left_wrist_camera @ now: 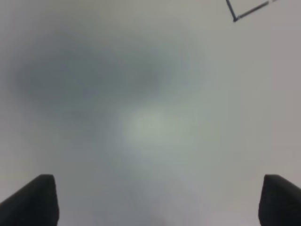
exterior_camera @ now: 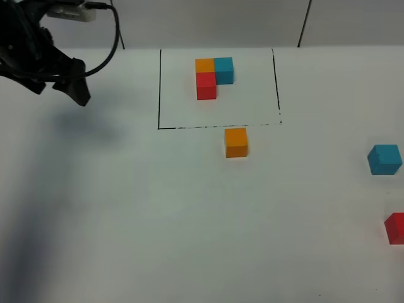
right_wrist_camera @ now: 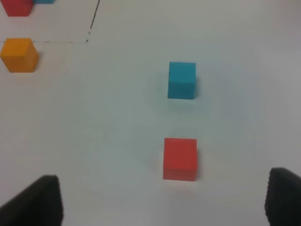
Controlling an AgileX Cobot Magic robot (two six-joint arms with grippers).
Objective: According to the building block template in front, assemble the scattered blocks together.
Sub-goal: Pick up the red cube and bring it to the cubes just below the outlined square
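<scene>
The building block template [exterior_camera: 213, 74] lies at the far middle inside a black drawn outline [exterior_camera: 159, 88]: orange at the corner, blue to its right, red in front. The loose orange cube [exterior_camera: 236, 142] sits just in front of the outline. The loose blue cube [exterior_camera: 384, 159] and red cube [exterior_camera: 395, 228] lie at the right edge. My left gripper [exterior_camera: 60, 83] hovers at the far left, open and empty [left_wrist_camera: 160, 202]. My right gripper [right_wrist_camera: 160, 202] is open and empty, above the table just short of the red cube [right_wrist_camera: 179, 158]; the blue cube [right_wrist_camera: 181, 80] lies beyond it, the orange cube [right_wrist_camera: 19, 55] off to the side.
The white table [exterior_camera: 126, 208] carries my left arm's shadow on its left side. A corner of the black outline shows in the left wrist view [left_wrist_camera: 235, 19] and in the right wrist view [right_wrist_camera: 88, 34]. A wall runs behind the table.
</scene>
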